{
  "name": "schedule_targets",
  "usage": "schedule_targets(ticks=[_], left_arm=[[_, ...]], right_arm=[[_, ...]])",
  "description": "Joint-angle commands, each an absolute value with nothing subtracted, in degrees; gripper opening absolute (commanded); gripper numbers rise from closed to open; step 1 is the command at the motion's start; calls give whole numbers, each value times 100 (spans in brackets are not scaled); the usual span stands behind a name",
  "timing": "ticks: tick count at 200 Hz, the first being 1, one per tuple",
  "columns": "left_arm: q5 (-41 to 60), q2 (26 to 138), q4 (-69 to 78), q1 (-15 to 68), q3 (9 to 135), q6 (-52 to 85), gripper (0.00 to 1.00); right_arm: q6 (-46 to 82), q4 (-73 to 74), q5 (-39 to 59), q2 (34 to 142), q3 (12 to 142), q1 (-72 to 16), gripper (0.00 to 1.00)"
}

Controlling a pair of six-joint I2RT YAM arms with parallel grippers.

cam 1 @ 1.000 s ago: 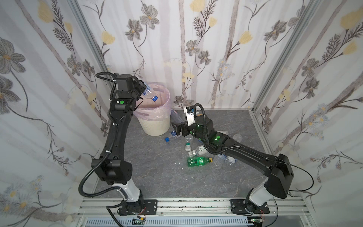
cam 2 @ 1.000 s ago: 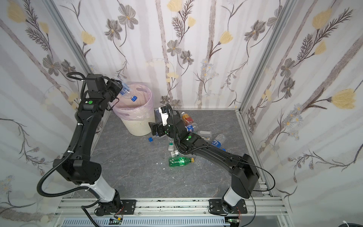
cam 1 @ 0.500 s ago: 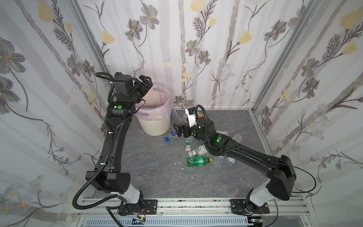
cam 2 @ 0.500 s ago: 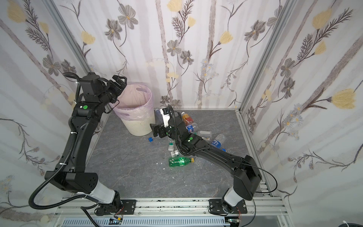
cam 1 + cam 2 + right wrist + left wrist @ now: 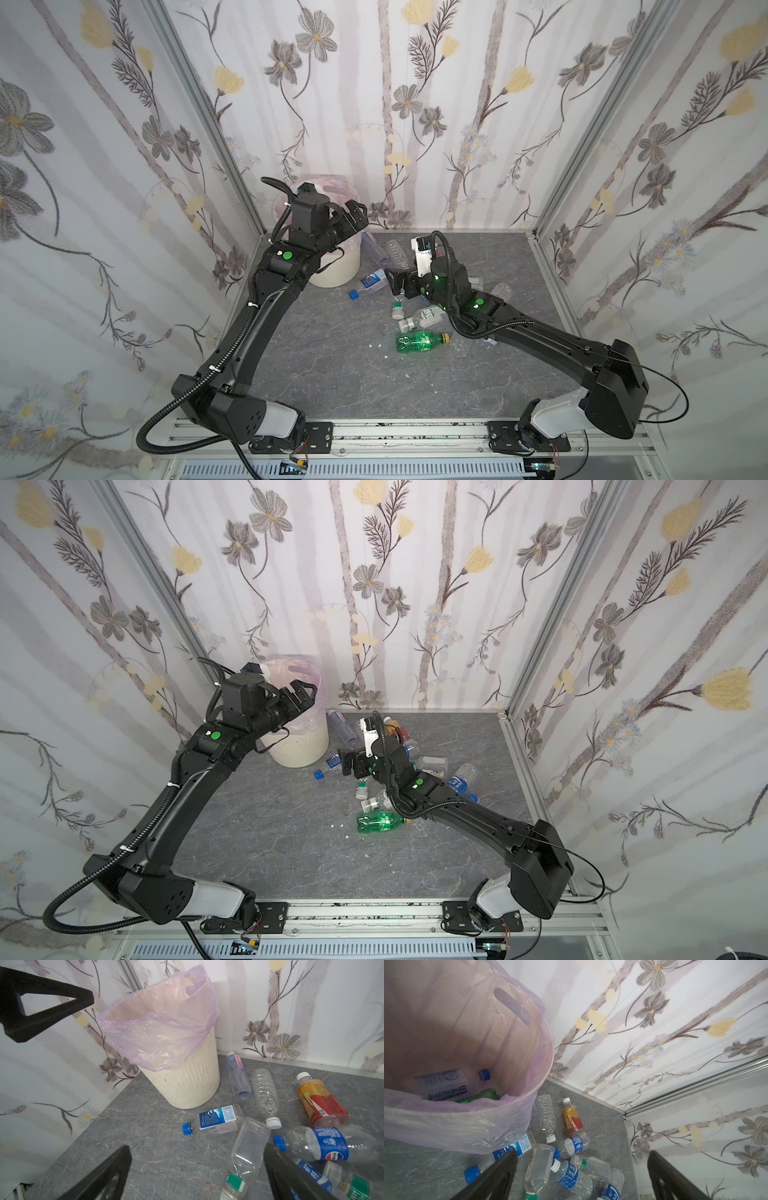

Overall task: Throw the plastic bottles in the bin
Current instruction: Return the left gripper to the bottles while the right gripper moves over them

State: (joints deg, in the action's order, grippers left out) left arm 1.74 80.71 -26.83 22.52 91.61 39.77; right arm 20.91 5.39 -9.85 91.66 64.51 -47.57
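Observation:
The bin [image 5: 337, 270] [image 5: 300, 746] [image 5: 187, 1084], cream-white with a pink bag, stands in the back left corner. Inside the bin [image 5: 467, 1126] lie a clear blue-capped bottle [image 5: 446, 1082] and a green one [image 5: 481, 1095]. My left gripper [image 5: 353, 214] [image 5: 301, 694] [image 5: 582, 1155] hangs open and empty beside the bin's rim. My right gripper [image 5: 395, 284] [image 5: 349, 766] [image 5: 197, 1149] is open low over the floor. A clear green-labelled bottle [image 5: 247, 1151] lies just inside its one finger. Several plastic bottles lie around, among them a green one [image 5: 419, 340] [image 5: 380, 821] and an orange-red one [image 5: 572, 1119] [image 5: 320, 1103].
A blue-labelled bottle [image 5: 370, 282] [image 5: 216, 1120] lies on the grey floor right of the bin's foot. Flowered walls close in the back and both sides. Small white scraps [image 5: 380, 345] dot the floor left of the green bottle.
My left gripper opened over the bin and let its bottle drop in, then swung down to the right of the rim. The right gripper barely moved.

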Motion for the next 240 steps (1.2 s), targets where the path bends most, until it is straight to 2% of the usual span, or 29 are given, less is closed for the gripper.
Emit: schedule_targets(ticks=[1,59,144,182,240], left_arm=[[-71,7948,-2558,2356,8895,3832,100],[185,7746,-2248,2771,7785,4004,100],[456,7006,-1081,3367,5746,4163,100],[492,7187,-768,3775,5659,3947,100],[554,7825,-406,4229,5799,3903,100]], right_arm=[[2327,480,-1117,8940,6231,-4502,100],[2484,-130,-1139,8634,5764,-4264,100],[3811,-1395,-1879,7860,4737,-3587,100],[4378,-1773,-1946,7428,4156,-2988,100],[4891,-1755,-1336,7130,3428,-2167,100]])
